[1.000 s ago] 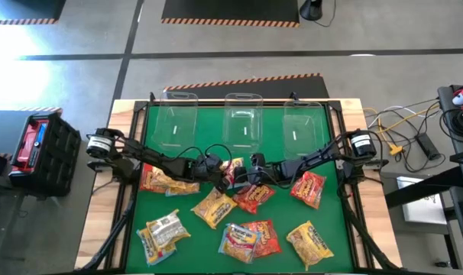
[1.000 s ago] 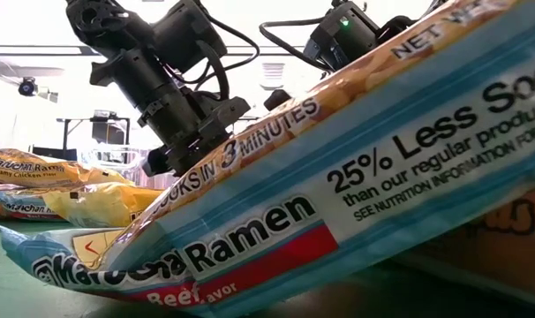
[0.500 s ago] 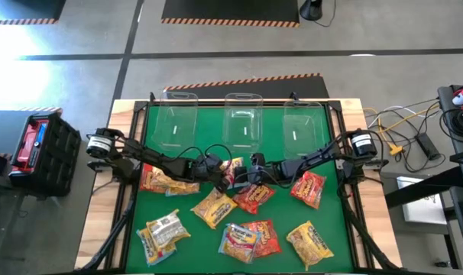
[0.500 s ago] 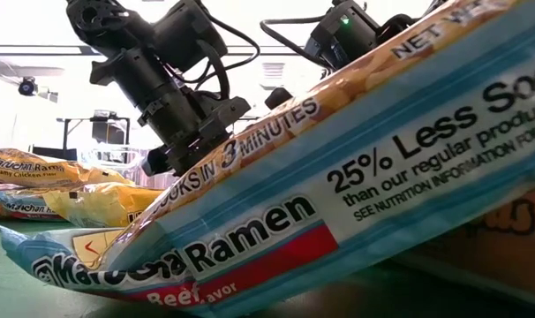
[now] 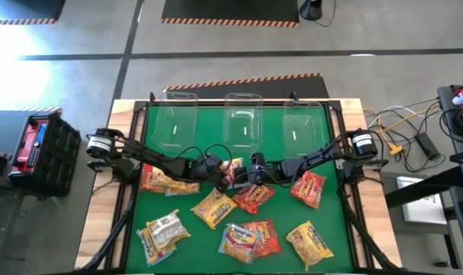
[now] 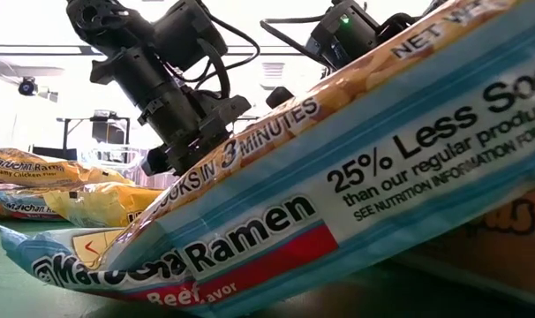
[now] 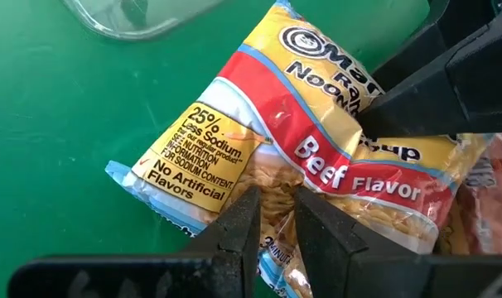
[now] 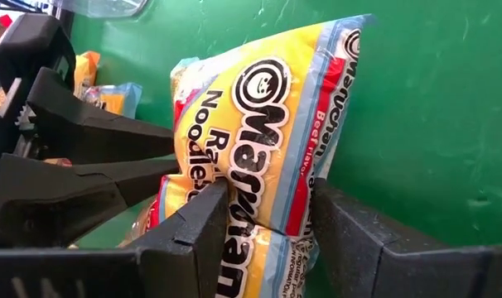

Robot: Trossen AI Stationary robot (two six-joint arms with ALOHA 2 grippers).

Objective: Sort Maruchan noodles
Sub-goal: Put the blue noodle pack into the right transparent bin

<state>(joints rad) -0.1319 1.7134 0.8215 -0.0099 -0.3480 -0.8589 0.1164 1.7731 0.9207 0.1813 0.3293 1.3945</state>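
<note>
A yellow, red and pale-blue Maruchan beef packet (image 5: 233, 169) sits between both grippers at the middle of the green mat. My left gripper (image 5: 222, 173) reaches in from the left and is shut on it (image 7: 276, 197). My right gripper (image 5: 245, 177) comes from the right and is also shut on it (image 8: 267, 189). Several other Maruchan noodles packets lie flat on the mat, among them a yellow one (image 5: 215, 208), a red one (image 5: 308, 187) and a pale one (image 5: 164, 231). My left gripper pinches the packet's long edge by the clear noodle window (image 7: 272, 184) between its two fingers, slanting down from the table's left. The packet sits tilted above the mat; whether a corner rests on it I cannot tell. My right gripper holds the packet between its two fingers (image 8: 209, 217) at the side opposite the left gripper, slanting down from the table's right. The printed front (image 8: 263, 165) bulges out past the fingers. In the left wrist view one of its fingers (image 7: 417, 108) lies on that front.
Three clear plastic bins (image 5: 174, 118) (image 5: 243, 118) (image 5: 300, 122) stand along the mat's far edge. Packets cover the near half of the mat. One packet (image 6: 356, 177) lies right before the low camera and blocks most of that view.
</note>
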